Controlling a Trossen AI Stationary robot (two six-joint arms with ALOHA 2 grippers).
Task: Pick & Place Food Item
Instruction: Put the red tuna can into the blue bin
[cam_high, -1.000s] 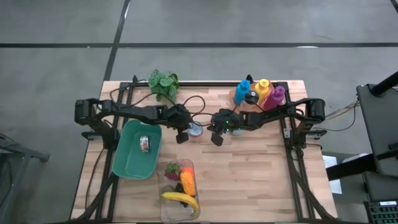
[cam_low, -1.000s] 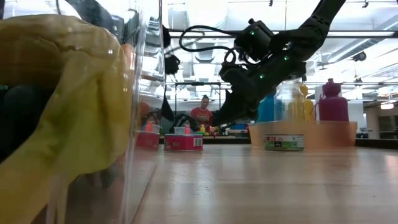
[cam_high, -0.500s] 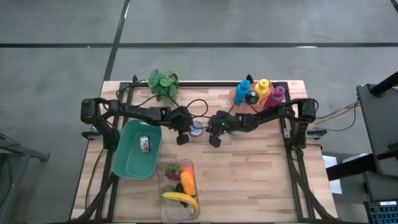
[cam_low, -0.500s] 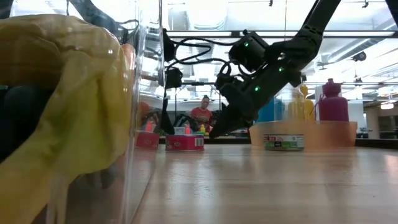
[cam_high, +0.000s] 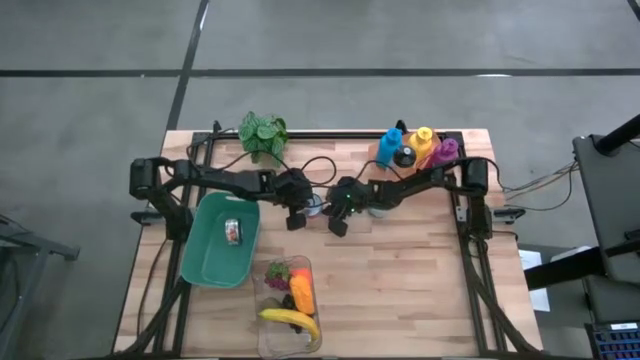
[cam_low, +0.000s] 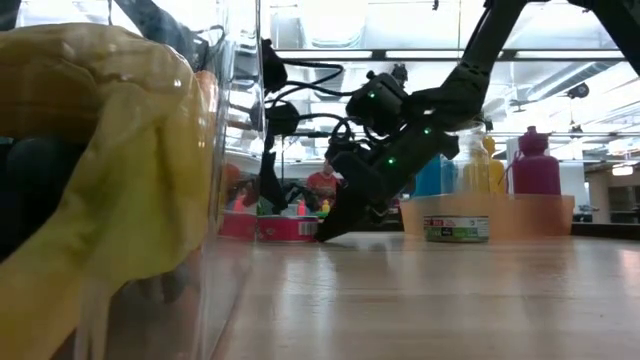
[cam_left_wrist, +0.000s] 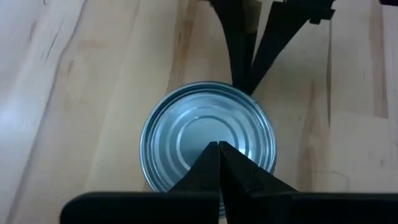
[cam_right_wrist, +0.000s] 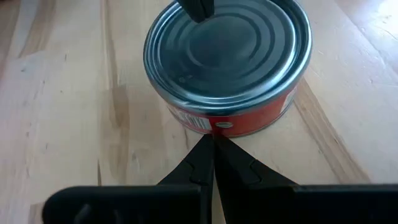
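A low tin can (cam_high: 315, 207) with a silver lid (cam_left_wrist: 208, 140) and a red side label (cam_right_wrist: 249, 118) stands on the wooden table between my two grippers. My left gripper (cam_left_wrist: 219, 149) is shut, its tips over the lid, coming from the table's left (cam_high: 296, 220). My right gripper (cam_right_wrist: 211, 143) is shut too. It points slanting down at the foot of the can's red wall from the table's right (cam_high: 337, 226), with its tips low at the tabletop (cam_low: 325, 236). My left gripper's shut fingertips (cam_right_wrist: 199, 9) stand over the lid near its rim; I cannot tell whether they touch it. My right gripper's shut fingertips (cam_left_wrist: 245, 81) reach the bottom of the can's side wall (cam_right_wrist: 214, 127); I cannot tell whether they touch it.
A green tray (cam_high: 210, 262) with a small can in it lies at the left. A clear box (cam_high: 290, 300) of banana and other food stands near the front edge. A plant (cam_high: 262, 132), coloured bottles (cam_high: 415, 150) and another can (cam_low: 455, 228) stand at the back.
My right gripper has come down and toward the table's left, from above the table to the foot of the can. It has stayed shut. The can has shifted slightly toward the table's left.
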